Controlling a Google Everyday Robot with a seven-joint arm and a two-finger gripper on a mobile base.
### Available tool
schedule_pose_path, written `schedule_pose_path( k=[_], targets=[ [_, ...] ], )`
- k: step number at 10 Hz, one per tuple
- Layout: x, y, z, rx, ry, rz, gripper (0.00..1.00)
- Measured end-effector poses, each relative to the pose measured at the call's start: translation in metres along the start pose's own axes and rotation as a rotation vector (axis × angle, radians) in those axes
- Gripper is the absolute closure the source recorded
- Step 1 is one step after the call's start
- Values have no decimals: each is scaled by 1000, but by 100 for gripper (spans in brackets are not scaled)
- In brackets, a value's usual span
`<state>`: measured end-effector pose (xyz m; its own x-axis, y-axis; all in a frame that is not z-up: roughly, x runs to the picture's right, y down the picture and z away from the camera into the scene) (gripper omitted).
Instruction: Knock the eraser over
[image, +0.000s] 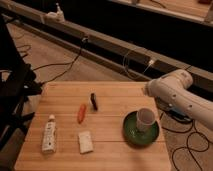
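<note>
The eraser (93, 101) is a small slim dark block on the wooden table (60, 95), just left of the table's middle. An orange-red carrot-shaped item (81, 113) lies close to its front left. My white arm reaches in from the right, and its gripper end (149, 90) hovers over the table's right part, well to the right of the eraser and apart from it. The gripper holds nothing that I can see.
A white cup (145, 119) stands on a green plate (131, 136) just below the gripper. A white tube (49, 133) and a flat white pad (86, 141) lie at the front left. Cables run on the floor behind and to the right of the table.
</note>
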<state>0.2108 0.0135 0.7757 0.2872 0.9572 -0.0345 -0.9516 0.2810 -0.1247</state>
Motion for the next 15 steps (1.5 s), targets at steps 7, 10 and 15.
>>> schedule_pose_path(
  k=[7,10,15],
  targets=[
    [2,108,50,-185,12,-95,100],
    [6,105,53,-186,27,-77,100],
    [2,134,115,-280,64,50,100]
  ],
)
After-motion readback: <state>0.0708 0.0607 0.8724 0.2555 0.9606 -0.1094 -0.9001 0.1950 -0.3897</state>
